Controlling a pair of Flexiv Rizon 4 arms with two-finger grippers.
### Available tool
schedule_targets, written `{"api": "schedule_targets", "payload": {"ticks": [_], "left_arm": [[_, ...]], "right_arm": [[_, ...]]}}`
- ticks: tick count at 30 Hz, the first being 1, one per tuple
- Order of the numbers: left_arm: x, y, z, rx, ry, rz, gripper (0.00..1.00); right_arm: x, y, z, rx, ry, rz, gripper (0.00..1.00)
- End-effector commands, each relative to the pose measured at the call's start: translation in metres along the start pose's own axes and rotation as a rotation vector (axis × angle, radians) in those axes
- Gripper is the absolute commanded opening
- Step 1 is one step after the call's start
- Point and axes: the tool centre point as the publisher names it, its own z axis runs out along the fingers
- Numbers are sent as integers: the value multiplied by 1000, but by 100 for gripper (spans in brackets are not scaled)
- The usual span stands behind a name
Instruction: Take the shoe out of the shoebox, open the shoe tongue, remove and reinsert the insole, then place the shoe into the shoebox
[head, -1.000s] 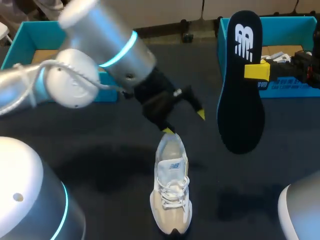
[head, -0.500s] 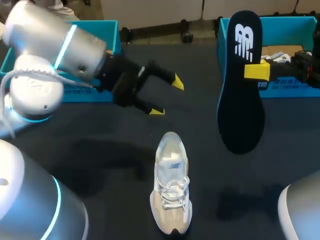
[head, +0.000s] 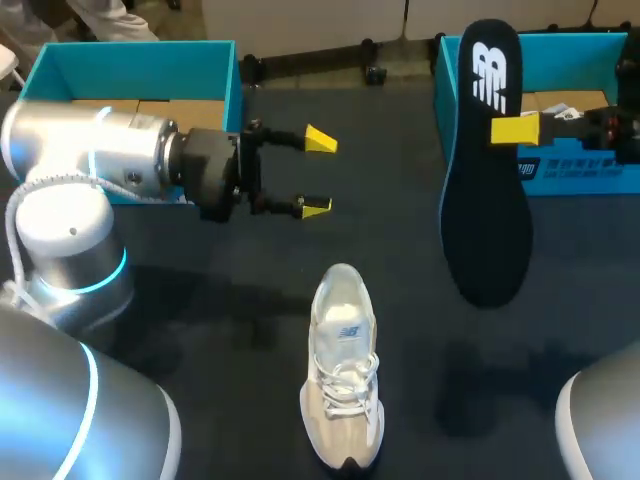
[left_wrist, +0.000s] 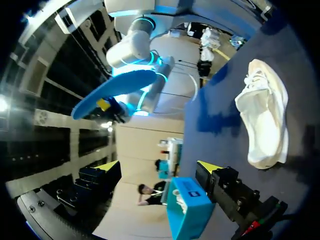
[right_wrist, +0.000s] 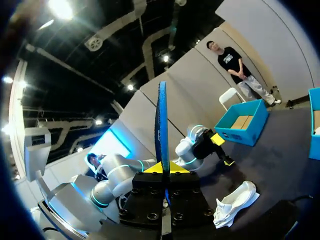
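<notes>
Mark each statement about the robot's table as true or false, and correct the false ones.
1. The right gripper is shut on the insole. True.
2. The shoe is inside a shoebox. False: it sits on the table, outside both the left shoebox and the right shoebox.
3. The left gripper is open and holds nothing. True.
4. The left gripper touches the shoe. False: it is apart from the shoe, near the left shoebox.
</notes>
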Motion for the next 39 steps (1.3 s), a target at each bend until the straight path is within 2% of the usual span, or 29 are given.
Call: {"api": "schedule_targets", "payload": {"ticks": [1, 7, 17, 35, 37, 39], "left_arm": [[0, 6, 1, 8, -223, 7, 100], [-10, 9, -1, 9, -221, 27, 100], [-18, 14, -6, -7, -117, 40, 100], [-20, 13, -6, -13, -98, 35, 100], [-20, 13, -6, -13, -98, 35, 100], [-21, 16, -9, -6, -118, 50, 100]], "right_arm": [[-36, 30, 13, 82, 50, 49, 0], [-63, 37, 12, 101, 35, 119, 0], [-99, 37, 5, 99, 19, 240, 0], [-99, 37, 5, 99, 19, 240, 0], [-117, 46, 10, 83, 21, 285, 0], [-134, 51, 14, 89, -20, 370, 0]]}}
